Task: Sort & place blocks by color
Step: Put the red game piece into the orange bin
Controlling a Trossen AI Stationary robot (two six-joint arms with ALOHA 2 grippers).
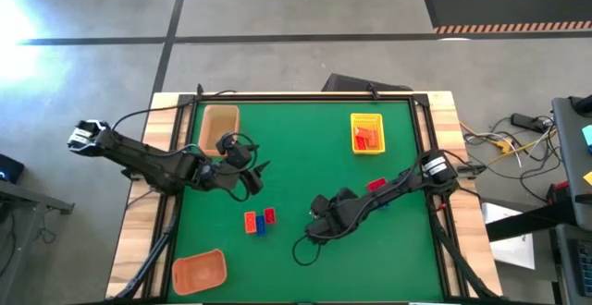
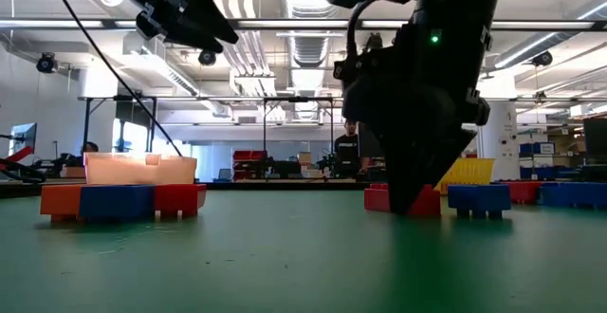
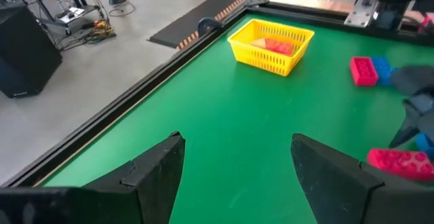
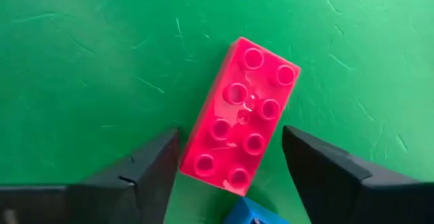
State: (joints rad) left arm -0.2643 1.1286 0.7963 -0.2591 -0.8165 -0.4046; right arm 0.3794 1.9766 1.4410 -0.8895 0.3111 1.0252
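Note:
A red eight-stud brick (image 4: 241, 115) lies flat on the green mat, with a blue brick (image 4: 252, 214) at its end. My right gripper (image 4: 230, 134) points down over it, open, one finger on either long side; in the high view the right gripper (image 1: 316, 224) hides this brick. Orange, blue and red bricks (image 1: 259, 221) sit together left of it. Another red brick (image 1: 376, 185) and a blue one (image 1: 381, 201) lie under the right arm. My left gripper (image 3: 237, 176) is open, raised above the mat near the tan tray (image 1: 219, 125). My right gripper comes from above, its fingers across the red brick's width near the end by the blue brick. One finger (image 4: 159, 166) stands right at the brick's long side (image 4: 193, 157); whether it touches I cannot tell. The other finger (image 4: 319, 163) is apart from it.
A yellow tray (image 1: 367, 132) at the far right holds red and orange bricks. An orange tray (image 1: 199, 271) sits at the near left corner. A raised black rim (image 1: 305, 96) bounds the mat. Cables trail from both arms over the mat. A person (image 2: 349, 152) stands far behind the table.

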